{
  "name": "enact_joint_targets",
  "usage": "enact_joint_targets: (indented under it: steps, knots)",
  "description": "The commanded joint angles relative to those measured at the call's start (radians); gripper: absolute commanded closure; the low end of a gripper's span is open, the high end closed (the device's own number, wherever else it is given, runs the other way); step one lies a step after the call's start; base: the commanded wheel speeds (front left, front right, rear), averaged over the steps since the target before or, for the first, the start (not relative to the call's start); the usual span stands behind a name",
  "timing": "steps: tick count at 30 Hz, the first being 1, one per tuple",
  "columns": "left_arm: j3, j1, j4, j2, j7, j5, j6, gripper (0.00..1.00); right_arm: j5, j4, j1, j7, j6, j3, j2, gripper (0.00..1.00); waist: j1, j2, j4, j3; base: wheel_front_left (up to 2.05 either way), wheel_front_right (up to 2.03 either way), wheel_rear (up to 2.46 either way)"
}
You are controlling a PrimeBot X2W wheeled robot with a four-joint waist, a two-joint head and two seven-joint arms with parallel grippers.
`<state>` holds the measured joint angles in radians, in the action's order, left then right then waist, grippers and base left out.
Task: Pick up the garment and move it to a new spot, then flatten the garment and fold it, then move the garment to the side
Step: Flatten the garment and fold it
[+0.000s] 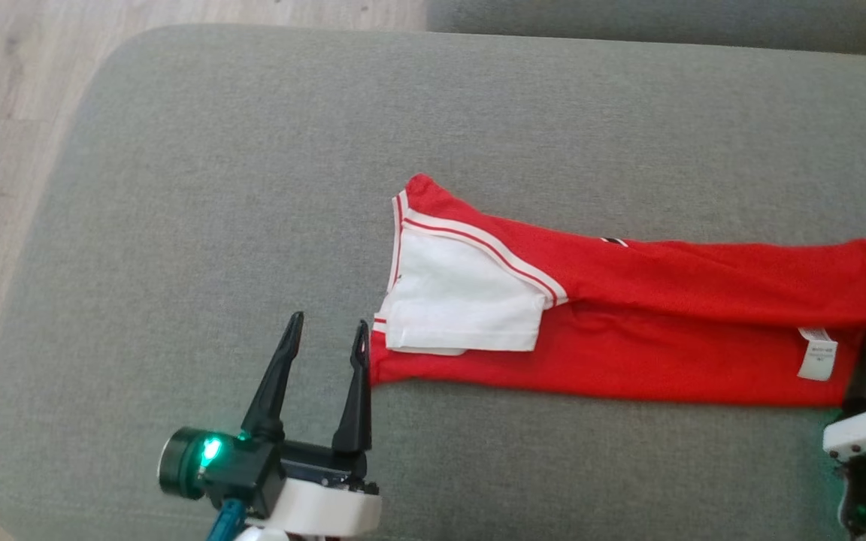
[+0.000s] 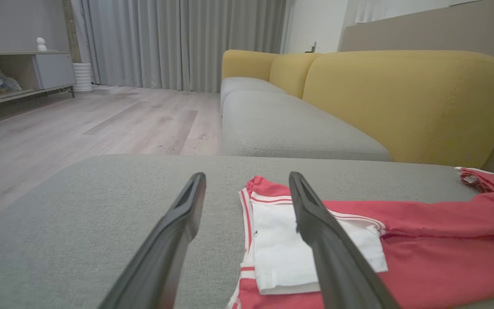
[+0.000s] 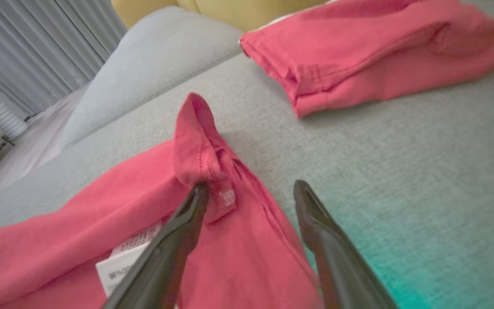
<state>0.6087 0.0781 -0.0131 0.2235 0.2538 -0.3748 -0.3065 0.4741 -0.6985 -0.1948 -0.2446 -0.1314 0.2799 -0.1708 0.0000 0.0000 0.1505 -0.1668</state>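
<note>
Grey upholstered seat cushion point(image 1: 252, 188) bearing a red garment point(image 1: 628, 323) folded into a long strip, white sleeve point(image 1: 463, 300) uppermost at its left end. Left gripper point(image 1: 328, 321): fingers spread, empty, inner tip just beside the garment's near left corner. Right gripper point(image 3: 251, 185): fingers spread, gripping nothing, one tip touching a raised fold near the care label point(image 1: 816, 353).

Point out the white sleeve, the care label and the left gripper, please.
white sleeve point(image 1: 463, 300): head view, middle of the white panel.
care label point(image 1: 816, 355): head view, centre of the white tag.
left gripper point(image 1: 329, 321): head view, midway between its fingertips.
</note>
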Motion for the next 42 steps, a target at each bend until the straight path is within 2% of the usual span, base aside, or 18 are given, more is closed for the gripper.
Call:
enact_joint_targets:
  steps: [1,3,5,6,7,8,9,17,26,34,38,42]
  knots:
    - [-0.057,0.012,-0.024,-0.012,0.008,0.019,0.013,0.00,-0.011,-0.009,-0.037,0.006,0.001,-0.010,-0.026,0.00,0.0000,0.0000,0.007,0.000,0.00,0.00,0.00]
    - [-0.078,0.002,-0.019,-0.026,0.008,0.036,0.033,0.00,-0.015,-0.050,-0.060,0.015,0.001,0.003,-0.021,0.00,0.0000,0.0000,0.011,0.000,0.00,0.00,0.00]
    - [-0.096,-0.006,-0.014,-0.039,0.008,0.051,0.051,0.00,-0.022,-0.086,-0.081,0.029,0.001,0.006,-0.014,0.15,0.0000,0.0000,0.013,0.000,0.00,0.00,0.00]
    - [-0.104,-0.010,-0.011,-0.046,0.008,0.058,0.060,0.00,-0.022,-0.102,-0.090,0.036,0.001,0.008,-0.010,0.30,0.0000,0.0000,0.013,0.001,0.00,0.00,0.00]
    - [-0.111,-0.014,-0.009,-0.052,0.008,0.064,0.069,0.00,-0.022,-0.117,-0.099,0.048,0.001,0.004,-0.007,0.61,0.0000,0.0000,0.014,0.001,0.00,0.00,0.00]
    - [-0.118,-0.017,-0.007,-0.059,0.008,0.071,0.078,0.00,-0.019,-0.128,-0.107,0.056,0.001,-0.001,-0.004,0.78,0.0000,0.0000,0.014,0.003,0.00,0.00,0.00]
    - [-0.125,-0.020,-0.005,-0.064,0.008,0.077,0.087,0.00,-0.014,-0.135,-0.113,0.058,0.001,-0.006,-0.003,1.00,0.0000,0.0000,0.014,0.004,0.00,0.00,0.00]
    - [-0.177,-0.047,0.005,-0.103,0.008,0.118,0.144,0.00,-0.004,-0.125,-0.108,0.009,0.001,-0.030,-0.042,1.00,0.0000,0.0000,0.003,0.025,0.00,0.00,0.00]
    - [-0.220,-0.074,0.016,-0.130,0.008,0.143,0.185,0.00,-0.001,-0.016,-0.086,-0.013,0.001,-0.007,-0.080,1.00,0.0000,0.0000,-0.029,0.065,0.00,0.00,0.00]
    - [-0.241,-0.090,0.029,-0.151,0.008,0.160,0.218,0.00,0.038,0.265,-0.088,0.005,0.001,-0.142,-0.009,1.00,0.0000,0.0000,-0.035,0.097,0.00,0.00,0.00]
    - [-0.245,-0.095,0.039,-0.157,0.008,0.166,0.235,0.00,0.030,0.391,-0.083,0.042,0.001,-0.211,0.050,1.00,0.0000,0.0000,-0.010,0.105,0.00,0.00,0.00]
    - [-0.245,-0.092,0.048,-0.163,0.008,0.172,0.248,0.00,0.030,0.463,-0.084,0.082,0.001,-0.302,0.090,1.00,0.0000,0.0000,0.027,0.103,0.00,0.00,0.00]
